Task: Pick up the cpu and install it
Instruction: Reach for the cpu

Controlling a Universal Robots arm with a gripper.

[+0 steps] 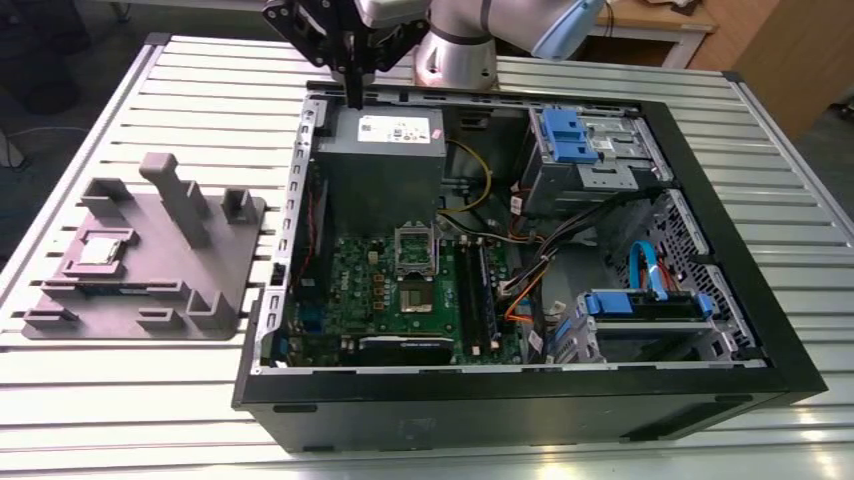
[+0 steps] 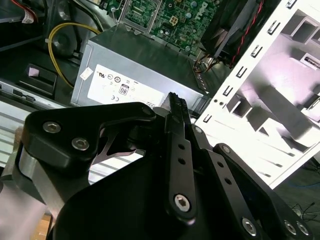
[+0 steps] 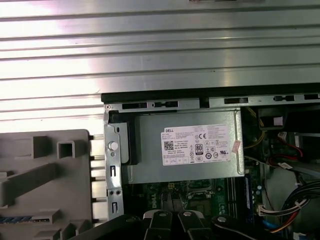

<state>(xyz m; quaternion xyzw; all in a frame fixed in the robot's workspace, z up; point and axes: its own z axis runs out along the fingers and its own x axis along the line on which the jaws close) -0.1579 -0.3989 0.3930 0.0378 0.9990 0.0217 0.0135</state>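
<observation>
The cpu, a small silvery square chip, lies in a recess of the grey plastic tray on the exterior view's left, outside the computer case. My gripper hangs over the far rim of the open case, above the grey power supply and far from the cpu. Its black fingers are pressed together with nothing between them, as both wrist views show. The socket frame stands on the green motherboard in the middle of the case.
The black case lies open on a slatted metal table. Inside are black memory sticks, blue drive brackets, and orange, yellow and blue cables. The tray sits beside the case wall.
</observation>
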